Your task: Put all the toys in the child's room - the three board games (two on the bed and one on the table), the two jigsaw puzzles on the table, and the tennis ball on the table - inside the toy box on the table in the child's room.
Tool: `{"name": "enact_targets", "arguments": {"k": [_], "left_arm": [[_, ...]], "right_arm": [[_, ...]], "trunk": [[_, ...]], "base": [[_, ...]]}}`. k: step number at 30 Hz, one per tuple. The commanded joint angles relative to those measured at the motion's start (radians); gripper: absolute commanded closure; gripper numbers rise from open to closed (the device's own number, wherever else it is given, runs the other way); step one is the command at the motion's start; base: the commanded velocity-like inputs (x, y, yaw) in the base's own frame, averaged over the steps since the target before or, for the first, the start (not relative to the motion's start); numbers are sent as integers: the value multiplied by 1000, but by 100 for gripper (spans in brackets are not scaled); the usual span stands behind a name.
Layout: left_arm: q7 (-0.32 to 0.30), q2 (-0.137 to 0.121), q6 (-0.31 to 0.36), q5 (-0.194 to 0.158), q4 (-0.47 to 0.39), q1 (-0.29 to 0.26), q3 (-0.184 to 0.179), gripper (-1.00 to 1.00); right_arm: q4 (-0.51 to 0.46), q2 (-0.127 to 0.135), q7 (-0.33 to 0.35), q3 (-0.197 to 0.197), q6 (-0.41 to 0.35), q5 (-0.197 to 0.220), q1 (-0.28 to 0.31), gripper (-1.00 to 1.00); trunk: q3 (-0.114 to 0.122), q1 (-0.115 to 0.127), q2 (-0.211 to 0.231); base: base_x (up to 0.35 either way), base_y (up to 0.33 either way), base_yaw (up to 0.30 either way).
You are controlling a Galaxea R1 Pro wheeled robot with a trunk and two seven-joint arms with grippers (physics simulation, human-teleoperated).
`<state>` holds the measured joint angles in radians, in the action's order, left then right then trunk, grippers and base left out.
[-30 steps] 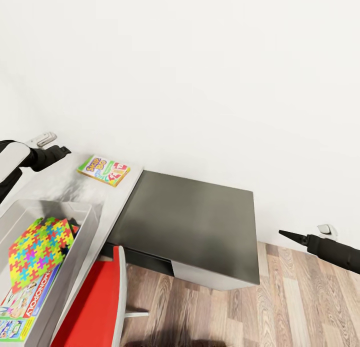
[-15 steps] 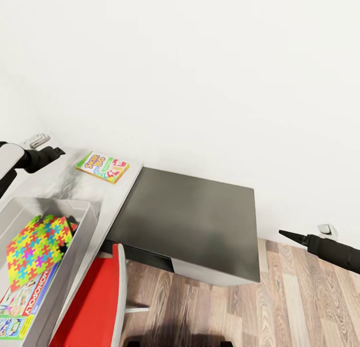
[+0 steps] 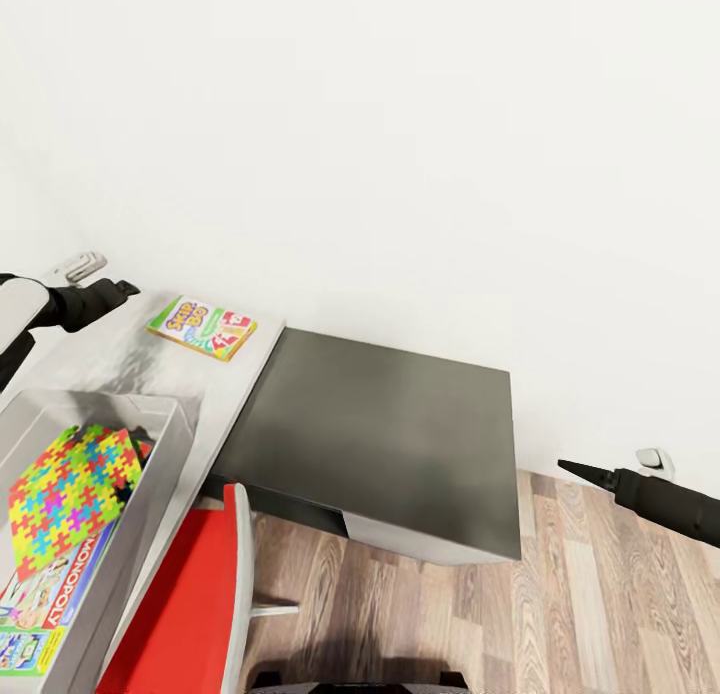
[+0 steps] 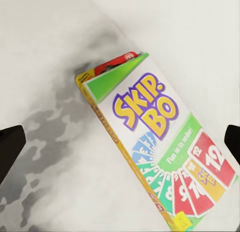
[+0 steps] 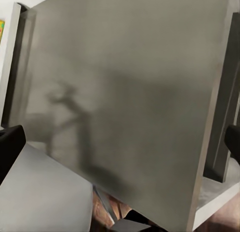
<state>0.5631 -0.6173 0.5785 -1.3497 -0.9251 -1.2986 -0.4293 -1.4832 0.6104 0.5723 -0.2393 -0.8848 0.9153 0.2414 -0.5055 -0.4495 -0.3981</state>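
A yellow-green-red Skip-Bo board game (image 3: 201, 327) (image 4: 155, 147) lies flat on the pale table (image 3: 140, 369) by the wall. My left gripper (image 3: 122, 291) (image 4: 121, 142) hovers just left of it, open and empty, its fingertips (image 4: 10, 147) wide apart. The light grey toy box (image 3: 150, 514) at the lower left holds a multicoloured jigsaw puzzle (image 3: 68, 484), the Monopoly game (image 3: 55, 574) and another printed box (image 3: 20, 654). My right gripper (image 3: 575, 467) (image 5: 121, 146) hangs open beyond the dark table section (image 3: 380, 434) (image 5: 130, 91). The tennis ball and the bed are out of view.
A red chair (image 3: 190, 604) stands tucked against the table beside the toy box. A white wall runs behind the table. Wooden floor (image 3: 600, 614) spreads to the right, under my right arm.
The view has drifted slightly, so the table's things sit a little further left and up. My left gripper drew back a little, then returned beside the Skip-Bo box. The right arm has not moved.
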Motion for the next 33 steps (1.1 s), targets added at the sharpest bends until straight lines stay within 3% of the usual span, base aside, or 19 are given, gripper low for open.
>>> {"name": "enact_targets", "arguments": {"k": [1,7,15,33], "left_arm": [[-10,-1,-2,-10,-3,-2,-4,-100],[-106,1,-2,-11,13,-6,-5,-100],[-218,5,-2,-11,109,-55,-5,-100],[-280,47,-2,-14,227,-86,-3,-100]], "right_arm": [[0,0,3,-1,-6,0,1,-100],[0,0,2,1,-6,0,1,-100],[0,0,2,3,-6,0,1,-100],[1,-1,1,8,-3,1,1,-100]], "trunk": [[-3,0,-2],[-13,0,-2],[-26,0,-2],[-55,0,-2]], "base": [[0,0,0],[0,0,0],[0,0,0],[0,0,0]]}}
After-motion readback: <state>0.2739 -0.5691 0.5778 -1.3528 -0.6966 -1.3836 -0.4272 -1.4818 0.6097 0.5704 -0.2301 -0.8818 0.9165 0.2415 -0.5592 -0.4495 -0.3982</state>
